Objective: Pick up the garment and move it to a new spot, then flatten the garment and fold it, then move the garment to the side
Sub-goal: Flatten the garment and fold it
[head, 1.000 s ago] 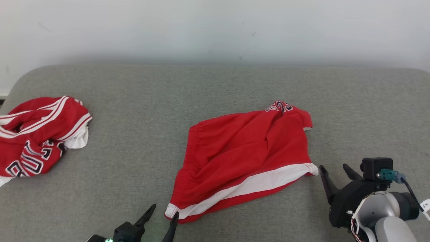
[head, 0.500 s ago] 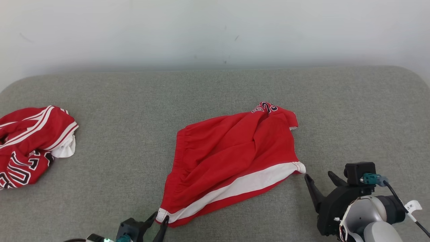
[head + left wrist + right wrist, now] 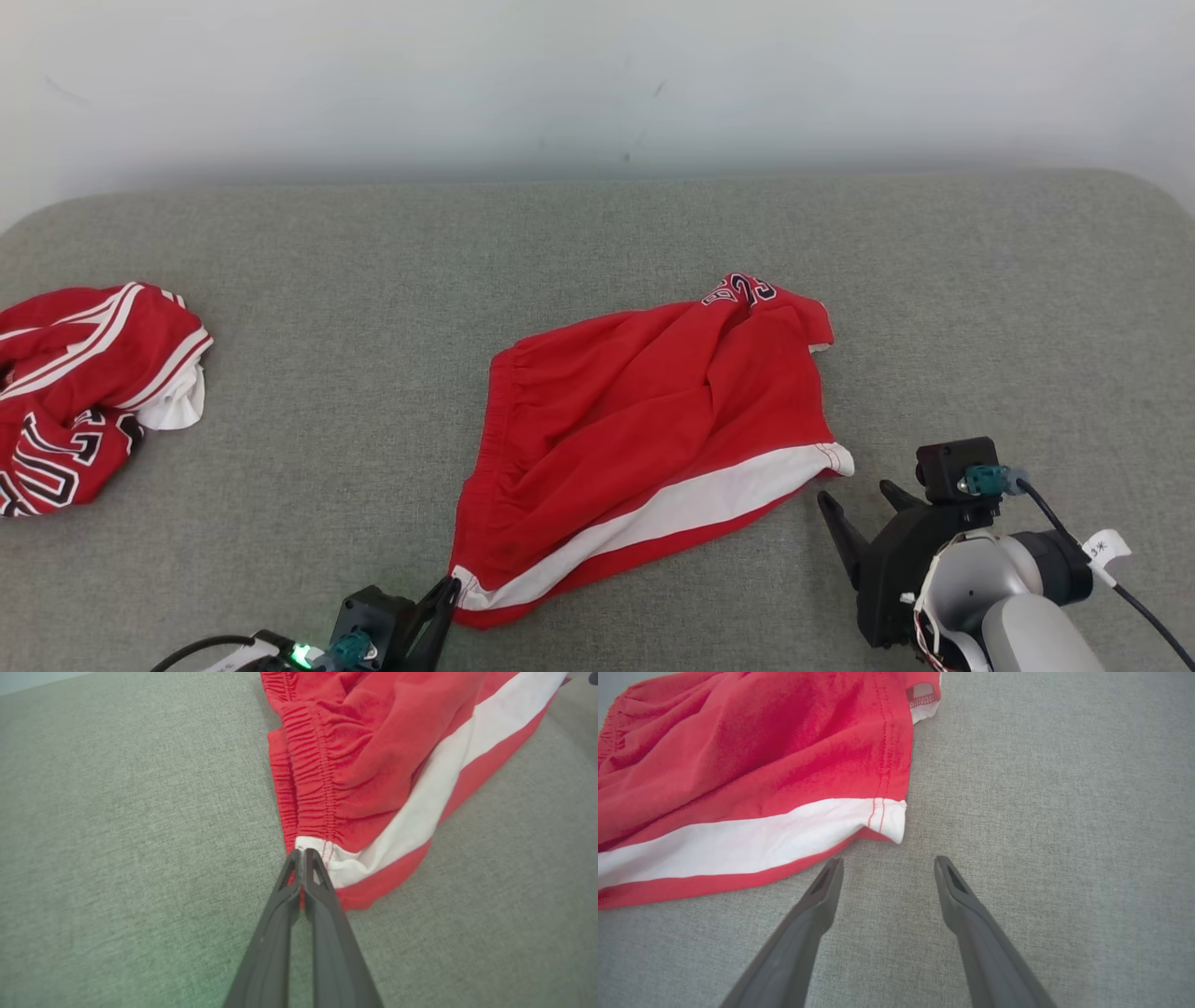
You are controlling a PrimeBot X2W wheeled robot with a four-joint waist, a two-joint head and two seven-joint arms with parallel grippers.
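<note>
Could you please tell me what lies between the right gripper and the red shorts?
Nothing but bare grey cushion separates the right gripper from the shorts, per the right wrist view.

The garment [image 3: 644,429], a pair of red shorts with a broad white stripe along its near side, lies rumpled but mostly spread out in the middle of the grey upholstered surface [image 3: 373,280]. Its gathered elastic waistband forms the left edge. At the far edge a fold with dark-outlined lettering stands up. The near left corner, where waistband meets stripe, is pinched between the closed fingers of the left gripper [image 3: 301,851]
</note>
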